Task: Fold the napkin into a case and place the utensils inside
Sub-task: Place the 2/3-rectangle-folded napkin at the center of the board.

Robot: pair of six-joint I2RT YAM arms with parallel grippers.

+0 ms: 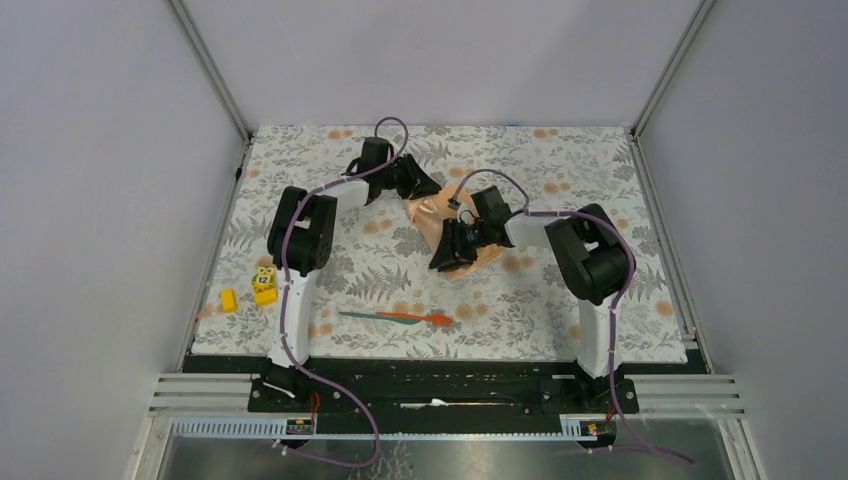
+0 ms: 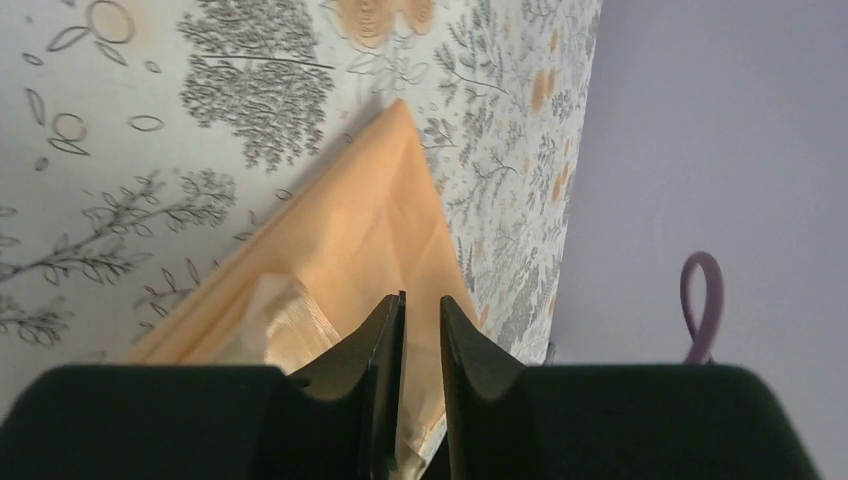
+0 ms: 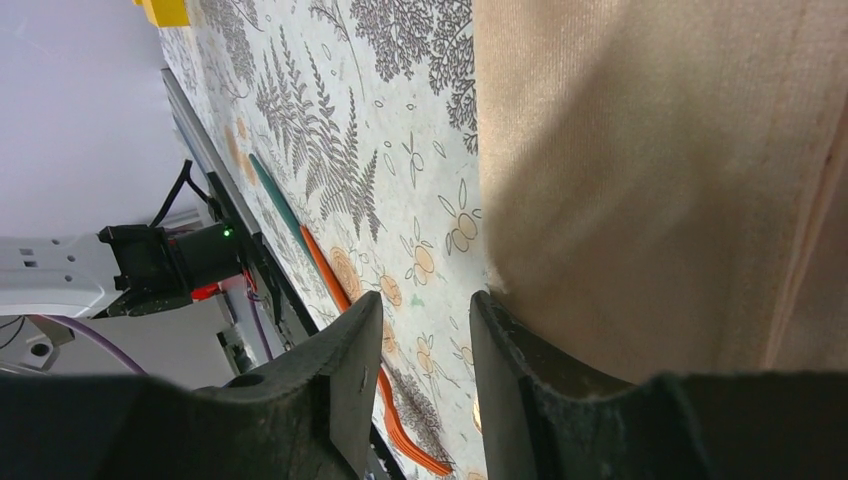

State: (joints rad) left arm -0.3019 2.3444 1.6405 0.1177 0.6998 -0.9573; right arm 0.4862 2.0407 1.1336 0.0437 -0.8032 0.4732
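The napkin (image 1: pixel 433 212) lies partly folded toward the far middle of the worktop (image 1: pixel 560 170), between the two arms, and its layered edges look loose rather than creased, so the fold could easily come undone. The left fingers (image 2: pixel 375 340) stand only a sliver apart over the far corner, pinching nothing that shows. If a layer catches on a tip as they lift, the flap could be dragged back open. The right fingers (image 3: pixel 345 360) are spread at the near edge with one tip against the cloth and bare floral print in the gap. Closing here might nip the tablecloth along with the napkin, or shove the whole bundle askew. The utensils (image 1: pixel 398 317) lie close together near the front edge. They are thin, flat and touching each other, so a grab may slip or take both.
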